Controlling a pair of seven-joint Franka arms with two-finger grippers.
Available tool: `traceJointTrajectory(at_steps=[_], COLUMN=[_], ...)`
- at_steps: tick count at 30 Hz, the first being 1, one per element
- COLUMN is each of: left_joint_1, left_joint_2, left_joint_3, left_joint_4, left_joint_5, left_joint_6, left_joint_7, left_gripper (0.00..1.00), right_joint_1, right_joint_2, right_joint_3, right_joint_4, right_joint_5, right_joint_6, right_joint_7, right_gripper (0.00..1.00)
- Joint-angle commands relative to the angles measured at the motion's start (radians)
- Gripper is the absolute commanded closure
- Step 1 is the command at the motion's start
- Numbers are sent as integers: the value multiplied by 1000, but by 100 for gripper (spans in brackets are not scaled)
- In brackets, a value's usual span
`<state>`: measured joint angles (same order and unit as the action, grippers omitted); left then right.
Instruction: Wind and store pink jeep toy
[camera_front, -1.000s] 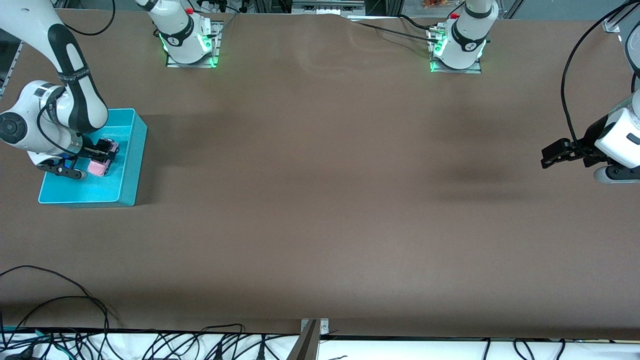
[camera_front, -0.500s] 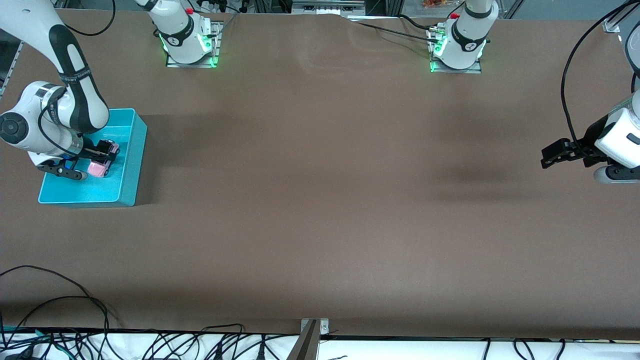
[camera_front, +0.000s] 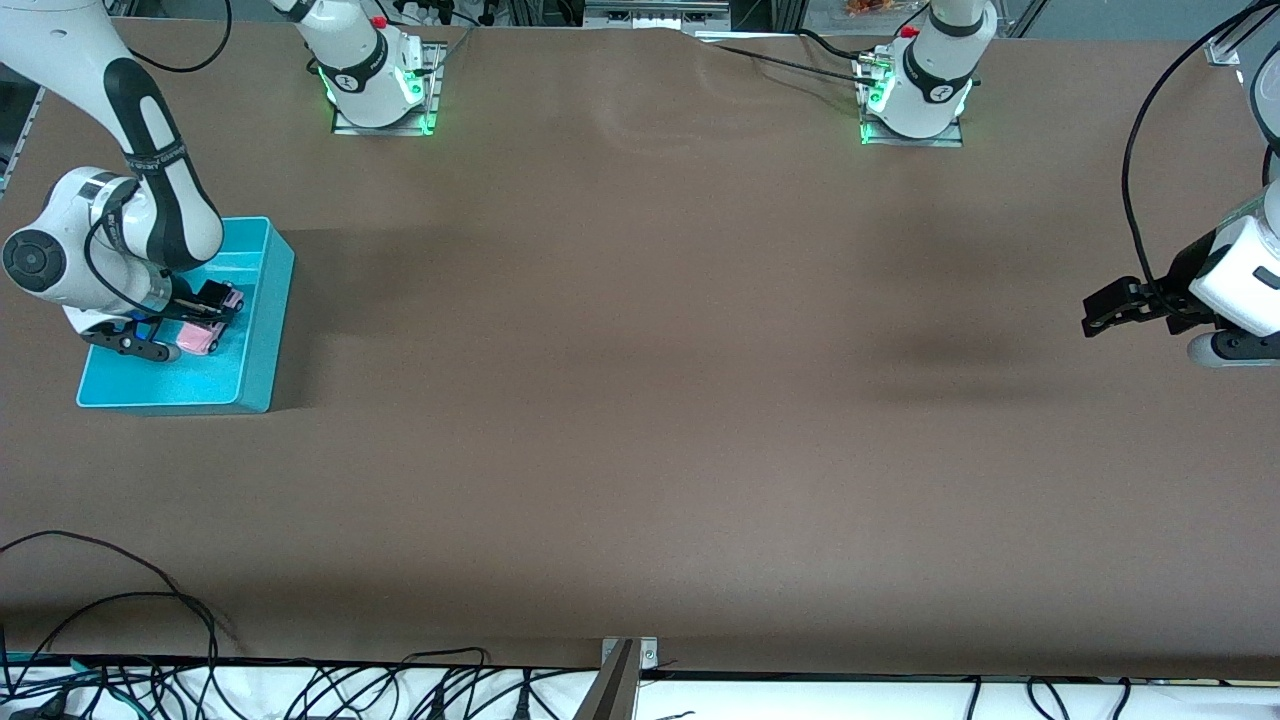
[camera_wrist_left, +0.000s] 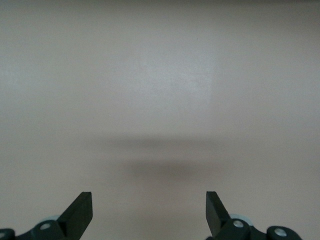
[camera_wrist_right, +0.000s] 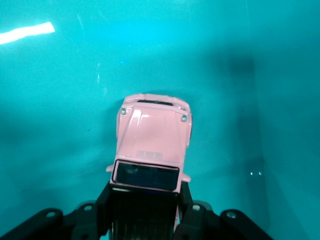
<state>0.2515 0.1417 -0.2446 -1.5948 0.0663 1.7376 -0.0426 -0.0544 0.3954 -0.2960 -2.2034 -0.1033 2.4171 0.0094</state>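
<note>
We judge storing nearly done: our right gripper (camera_wrist_right: 145, 200), clamped on the pink jeep toy (camera_wrist_right: 152, 142), holds it inside the teal bin (camera_front: 262, 300), release left, while left gripper (camera_wrist_left: 149, 212) waits open over bare table (camera_front: 640, 400)

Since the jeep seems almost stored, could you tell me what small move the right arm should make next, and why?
Probably open the right gripper to let go. It is shut on the pink jeep toy, gripping its black-roofed rear, and the toy is already inside the teal bin, low over its floor. The left gripper waits open over bare table at the left arm's end.
</note>
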Motion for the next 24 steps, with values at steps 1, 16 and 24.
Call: traceJointTrajectory(at_steps=[1, 16, 24], left_joint_1=[6, 6, 6], left_joint_2=[-19, -17, -17], left_joint_3=[2, 2, 2], left_joint_4=[-19, -19, -19], left_joint_5=[-26, -26, -28], left_joint_6=[5, 5, 7], left_joint_7=[23, 23, 24], left_gripper=[0, 0, 0], right_joint_1=[-28, -28, -28], right_joint_2=[40, 46, 42], right_joint_3=[9, 34, 40], right_joint_4=[-7, -10, -10], right_joint_5=[-13, -10, -10], right_joint_6=[31, 46, 42], right_joint_7=[18, 35, 87], right_gripper=[98, 0, 0])
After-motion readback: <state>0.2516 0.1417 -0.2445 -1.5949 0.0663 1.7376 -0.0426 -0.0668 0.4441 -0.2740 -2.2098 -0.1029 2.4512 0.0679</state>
